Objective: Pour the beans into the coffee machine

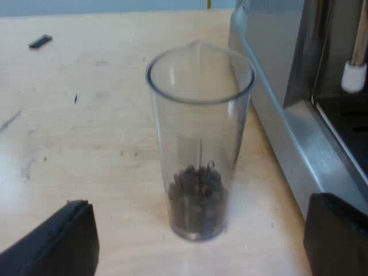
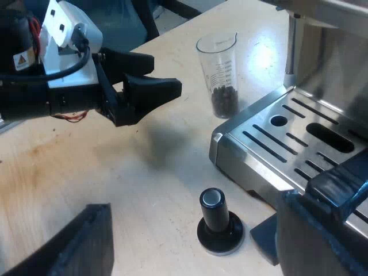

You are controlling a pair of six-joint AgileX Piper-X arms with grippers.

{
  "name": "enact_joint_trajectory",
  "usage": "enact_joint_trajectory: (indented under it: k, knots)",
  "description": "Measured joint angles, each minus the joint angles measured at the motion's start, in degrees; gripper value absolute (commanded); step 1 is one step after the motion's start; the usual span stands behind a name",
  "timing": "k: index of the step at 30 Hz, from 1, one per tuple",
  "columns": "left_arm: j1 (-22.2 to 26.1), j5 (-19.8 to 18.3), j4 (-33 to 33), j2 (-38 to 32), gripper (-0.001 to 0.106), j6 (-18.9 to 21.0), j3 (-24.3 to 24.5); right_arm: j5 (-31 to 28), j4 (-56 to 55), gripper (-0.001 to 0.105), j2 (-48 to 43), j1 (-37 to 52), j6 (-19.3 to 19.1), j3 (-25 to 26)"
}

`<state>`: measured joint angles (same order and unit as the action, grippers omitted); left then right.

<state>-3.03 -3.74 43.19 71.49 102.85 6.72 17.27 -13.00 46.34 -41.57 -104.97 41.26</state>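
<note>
Our left gripper & right gripper both spread wide, holding nothing.
Btwn the left's black fingers, just ahead, the tall clear measuring glass stands upright on the pale wooden table, a small heap of dark coffee beans at its bottom; just beside it is the brushed-steel espresso machine w/ its white-tipped steam wand. Ahead of the right's fingers a black round-knobbed tamper stands upright on the table, near the machine's slotted steel drip tray; farther off we see the left gripper near the glass.
</note>
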Motion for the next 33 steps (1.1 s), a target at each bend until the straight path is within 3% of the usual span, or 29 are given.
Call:
enact_joint_trajectory:
  k: [4, 16, 33]
  knots:
    - [0.0, 0.0, 7.1, 6.5, 0.082, 0.0, 0.0, 0.0, 0.0, 0.062, 0.0, 0.0, 0.0, 0.0]
    - [0.0, -1.9, 16.3, 18.7, 0.082, 0.0, 3.8, 0.0, 0.0, 0.062, 0.0, 0.0, 0.0, 0.0]
    - [0.0, -1.9, 16.7, 26.0, 0.082, 0.0, 12.7, 0.0, 0.0, 0.062, 0.0, 0.0, 0.0, 0.0]
